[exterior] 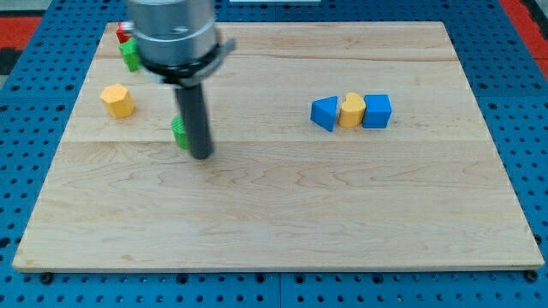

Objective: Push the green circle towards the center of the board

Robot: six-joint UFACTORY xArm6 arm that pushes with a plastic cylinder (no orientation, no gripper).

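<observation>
The arm carries no claw, so there is no open or closed state to record; it ends in a dark rod, and my tip (201, 156) rests on the worktop (282, 214) in the left half of the view. The green circle (179, 132) lies touching or just beside the rod on its left side, slightly toward the view's top from my tip, and is largely hidden behind the rod, so its round shape cannot be confirmed from what shows. The governing relation is this: my tip stands on the right of the green circle, which is the side facing the board's centre, whereas in my judgement a push toward the centre calls for contact from the view's left. The tip would therefore need to go round to the far side of the block before pushing rightward and slightly toward the view's bottom. Count of blocks visible: two green, namely the green circle and a second green block (129, 56) near the top left corner; one red block (123, 34) just above that, partly hidden by the arm; two yellow, one yellow block (117, 100) at the left and one yellow piece (351, 110) at the right; and two blue, a blue triangle (324, 113) and a blue cube (377, 111), flanking that yellow piece in a touching row well apart from my tip.
</observation>
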